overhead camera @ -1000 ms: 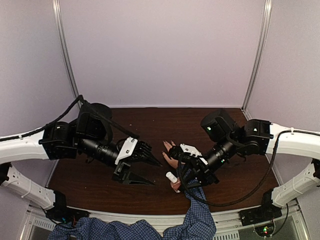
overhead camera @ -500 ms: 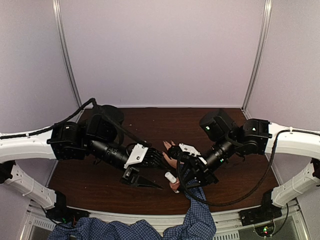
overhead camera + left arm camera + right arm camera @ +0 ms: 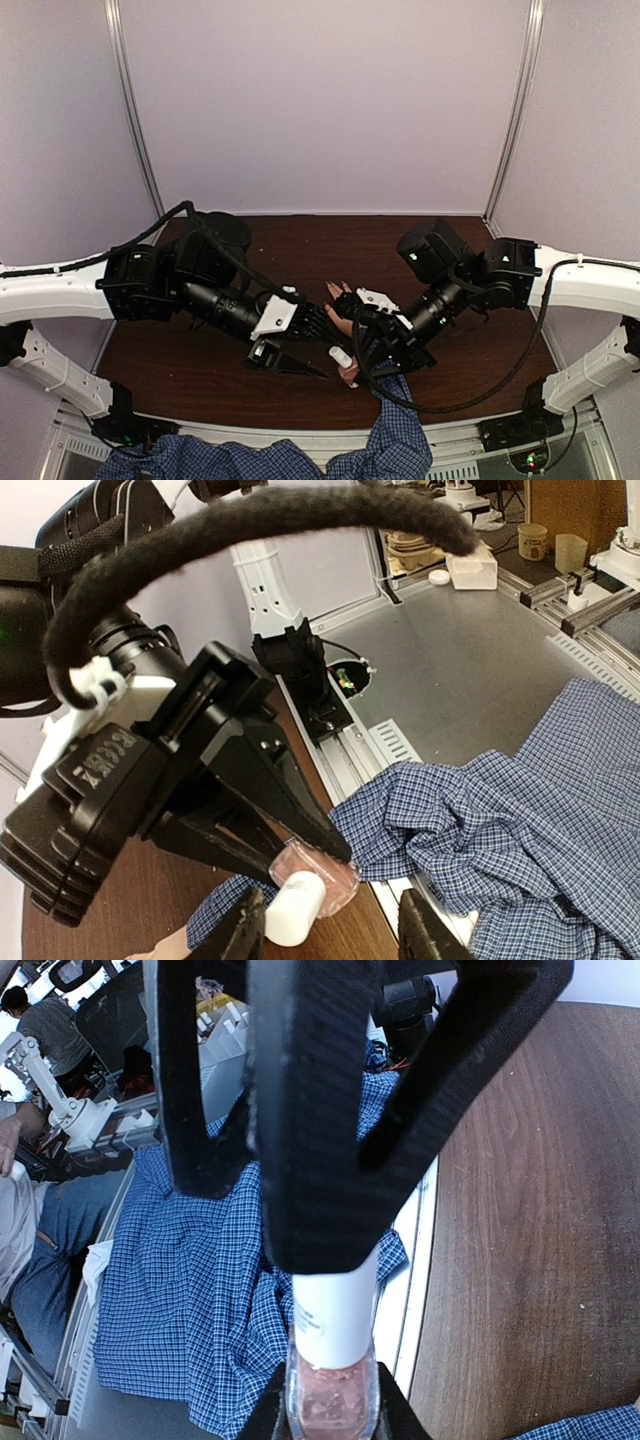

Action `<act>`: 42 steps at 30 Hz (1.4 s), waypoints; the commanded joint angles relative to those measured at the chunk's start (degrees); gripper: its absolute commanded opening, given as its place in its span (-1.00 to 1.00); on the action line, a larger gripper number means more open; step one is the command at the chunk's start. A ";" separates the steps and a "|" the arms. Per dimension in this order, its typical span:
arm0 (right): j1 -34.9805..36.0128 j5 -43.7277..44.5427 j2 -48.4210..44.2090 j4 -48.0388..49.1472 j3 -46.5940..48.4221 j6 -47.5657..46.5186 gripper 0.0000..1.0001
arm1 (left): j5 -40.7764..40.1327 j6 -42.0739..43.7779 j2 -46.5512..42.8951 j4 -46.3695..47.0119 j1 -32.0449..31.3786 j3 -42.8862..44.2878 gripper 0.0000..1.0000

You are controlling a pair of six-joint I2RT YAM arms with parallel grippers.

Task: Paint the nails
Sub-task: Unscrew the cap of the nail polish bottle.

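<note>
A light-skinned hand in a blue checked sleeve lies on the dark wooden table. Its nails are too small to make out. My right gripper is shut on the pink glass body of a small nail-polish bottle, over the wrist. The bottle's white cap points left. My left gripper is open, with its fingertips on either side of the cap in the left wrist view. In the right wrist view the left gripper's black fingers loom over the cap.
The person's checked shirt hangs beyond the table's near edge, by a metal rail. Pale walls and two upright metal posts close off the back and sides.
My left arm has moved right and slightly down, bringing its open fingers up to the bottle's cap. The right gripper, bottle and hand have stayed put.
</note>
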 commanded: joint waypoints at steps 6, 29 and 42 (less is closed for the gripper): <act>0.12 -1.71 0.67 1.07 2.33 0.30 -1.00 | -1.46 1.39 1.91 -0.11 -1.14 2.65 -0.06; -0.10 -0.22 -2.24 2.55 1.50 0.97 -1.00 | -0.50 1.28 -0.12 -1.56 -1.47 0.35 -0.62; -1.08 0.28 -3.60 3.08 0.69 1.18 -1.00 | 0.60 1.40 -0.45 -2.45 -1.44 -0.12 -0.66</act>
